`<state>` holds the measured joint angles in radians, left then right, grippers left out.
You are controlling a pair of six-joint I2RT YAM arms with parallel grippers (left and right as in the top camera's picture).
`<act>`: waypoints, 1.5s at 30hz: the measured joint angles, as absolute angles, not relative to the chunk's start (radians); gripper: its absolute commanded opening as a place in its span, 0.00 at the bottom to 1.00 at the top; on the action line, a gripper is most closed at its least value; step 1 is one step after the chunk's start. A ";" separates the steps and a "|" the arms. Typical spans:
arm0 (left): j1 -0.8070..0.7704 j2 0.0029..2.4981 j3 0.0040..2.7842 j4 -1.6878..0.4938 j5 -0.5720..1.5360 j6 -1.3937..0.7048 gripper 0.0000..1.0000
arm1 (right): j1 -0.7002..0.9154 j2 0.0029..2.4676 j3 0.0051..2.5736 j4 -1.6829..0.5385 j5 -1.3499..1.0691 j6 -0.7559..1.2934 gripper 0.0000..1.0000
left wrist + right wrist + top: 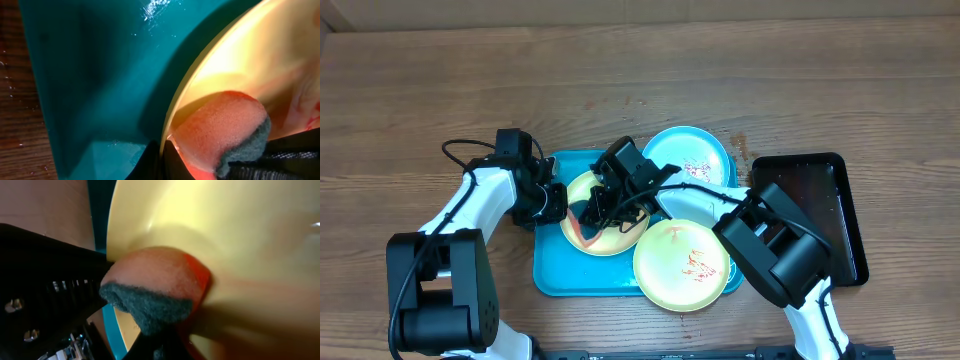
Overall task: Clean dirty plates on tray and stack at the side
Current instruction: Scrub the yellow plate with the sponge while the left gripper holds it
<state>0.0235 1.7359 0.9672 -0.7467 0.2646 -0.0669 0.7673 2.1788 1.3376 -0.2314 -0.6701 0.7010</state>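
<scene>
The brown wooden counter carries two trays. The turquoise tray lies flat on it directly beneath the left fingers and the right fingers, and spreads out past both pairs on either side. The black tray lies on the wood well to the right of the right fingers. Small wet drops dot the bare wood beside the turquoise tray's edge, out to one side of the left fingers.

The table holds two yellow-green plates, one blue plate, one turquoise tray, one black tray, one sponge and two arms.
</scene>
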 measured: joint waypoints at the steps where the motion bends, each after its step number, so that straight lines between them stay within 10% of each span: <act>1: 0.023 1.736 0.967 -0.747 0.266 -0.067 0.04 | 0.764 2.179 1.347 -0.258 -0.662 0.702 0.04; 26: 0.008 1.736 0.967 -0.743 0.289 -0.067 0.04 | 0.648 2.176 1.604 -0.957 -0.258 0.615 0.04; 45: 0.015 1.736 0.967 -0.748 0.253 -0.067 0.04 | 0.775 2.254 1.623 -0.775 -0.533 0.550 0.04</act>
